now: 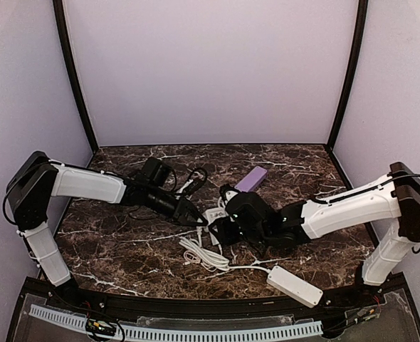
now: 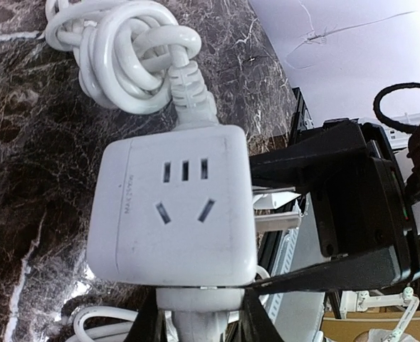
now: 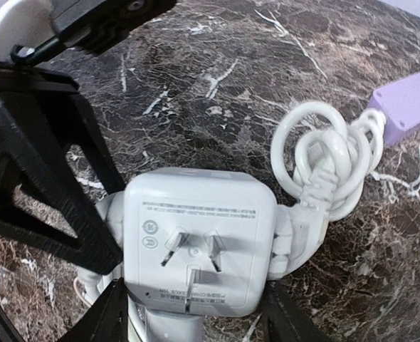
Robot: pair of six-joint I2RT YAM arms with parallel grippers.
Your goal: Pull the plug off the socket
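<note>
Catches the socket (image 2: 174, 206) at mid-tabletop (image 1: 124, 249), not yet clamped by its sides in the right tool (image 1: 218, 229). Finds the left tool (image 1: 200, 220) pinched narrow on the plug (image 2: 196, 318), seated against one face of the cube. Marks only the left grip as apparently made, with the pull itself left to do. Shows a white, round-cornered block with outlet slots on one face, bare prongs (image 3: 174, 246) on another, and a thick coiled cord (image 2: 124, 57) off the far side.

White-shelled arms (image 1: 89, 184), black joints (image 1: 28, 189), angular black right end effector (image 1: 217, 226)
</note>
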